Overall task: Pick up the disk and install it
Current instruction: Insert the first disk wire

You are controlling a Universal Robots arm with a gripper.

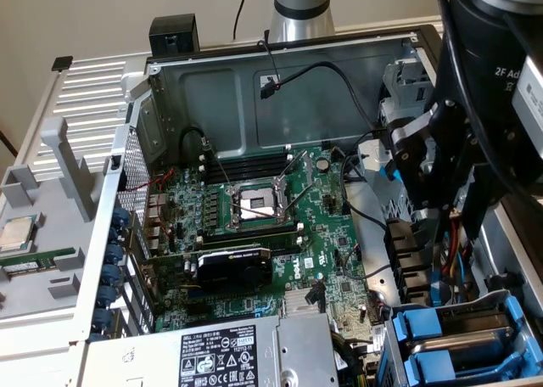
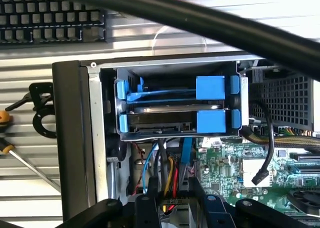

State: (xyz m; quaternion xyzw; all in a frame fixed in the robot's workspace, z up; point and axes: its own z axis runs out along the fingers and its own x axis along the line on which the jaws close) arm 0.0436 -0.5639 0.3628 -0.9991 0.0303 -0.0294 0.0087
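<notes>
My black gripper (image 1: 441,221) hangs inside the open computer case, above the cables beside the drive cage (image 1: 509,306) at the exterior view's lower right. In the wrist view its fingers (image 2: 150,198) stand apart with only blue, red, yellow and black cables showing between them, so my gripper (image 2: 172,190) is open and holds nothing. The metal cage (image 2: 95,138) faces the wrist camera with two stacked blue carriers. In the lower slot sits the disk (image 2: 160,120), silver-edged in its blue frame. The upper blue carrier (image 2: 210,88) looks dark inside. Both blue carrier fronts (image 1: 424,336) also show in the exterior view.
The green motherboard (image 1: 254,209) with its open CPU socket fills the case floor. A grey power-supply box (image 1: 221,357) lies at the front. A thick black cable (image 2: 225,28) crosses the wrist view. A small silver chip (image 1: 17,232) and a memory stick (image 1: 34,262) rest on the grey tray outside the case.
</notes>
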